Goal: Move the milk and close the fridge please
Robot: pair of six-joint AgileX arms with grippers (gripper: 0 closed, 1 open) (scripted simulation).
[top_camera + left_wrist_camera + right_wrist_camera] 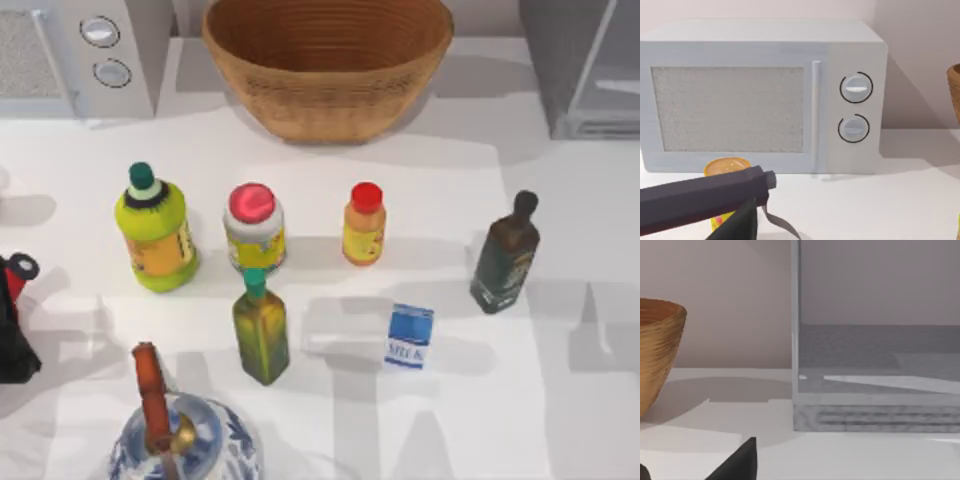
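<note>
Milk (409,337) stands free on the worktop (560,400); the dark bottle (505,255) beside it could be toppled during reaching. Gripper states cannot be told.

White table (560,420) against a plain pale wall (730,290).

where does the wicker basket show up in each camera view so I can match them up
Top view: the wicker basket sits at the back of the table, centre.
Left wrist view: a sliver of its rim, beyond the microwave.
Right wrist view: its side, beside the fridge.
Shared landmark: the basket itself.
</note>
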